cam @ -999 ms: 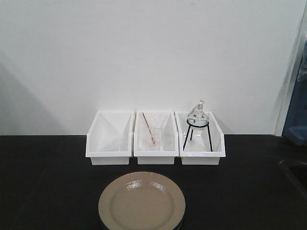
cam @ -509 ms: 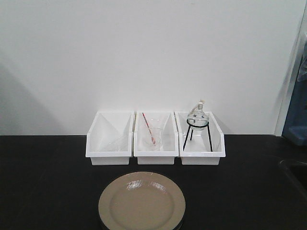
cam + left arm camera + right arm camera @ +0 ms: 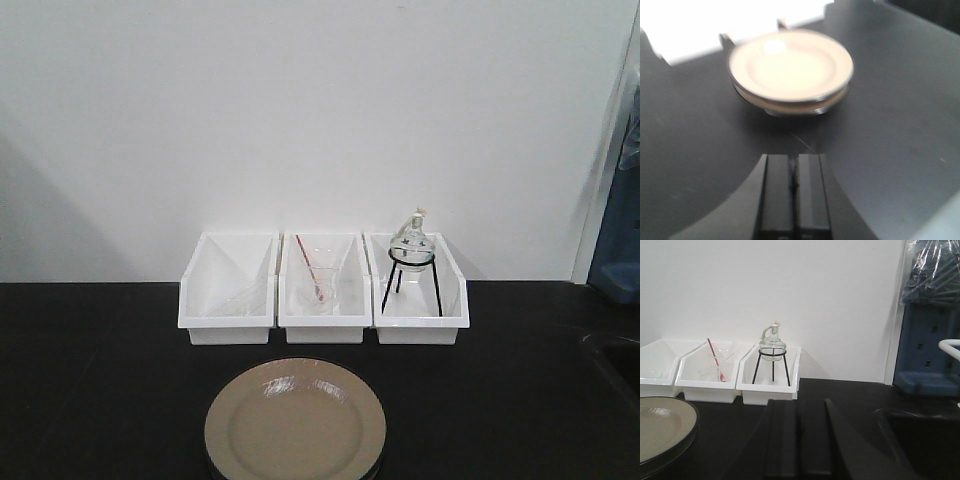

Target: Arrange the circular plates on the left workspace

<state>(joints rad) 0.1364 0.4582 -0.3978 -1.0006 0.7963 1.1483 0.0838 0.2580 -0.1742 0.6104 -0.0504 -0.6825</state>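
In the front view, the two circular plates (image 3: pixel 295 420) sit stacked on the black tabletop (image 3: pixel 90 380), centred near the lower edge, just in front of the middle of three white bins (image 3: pixel 325 290) lined up against the white wall; the middle bin holds clear glassware with a red rod (image 3: pixel 309 268), and the right one a small flask on a black wire stand (image 3: pixel 412 262). No arm shows in this view. In the left wrist view, slightly blurred, the left hand (image 3: pixel 794 192) has its dark fingers pressed together with nothing between them, apart from the stacked plates (image 3: pixel 790 70) ahead of it. In the right wrist view, the right hand (image 3: pixel 799 440) is likewise pressed together and holds nothing, the plates (image 3: pixel 662 432) at the lower left, the sink basin (image 3: pixel 920 440) to the right.
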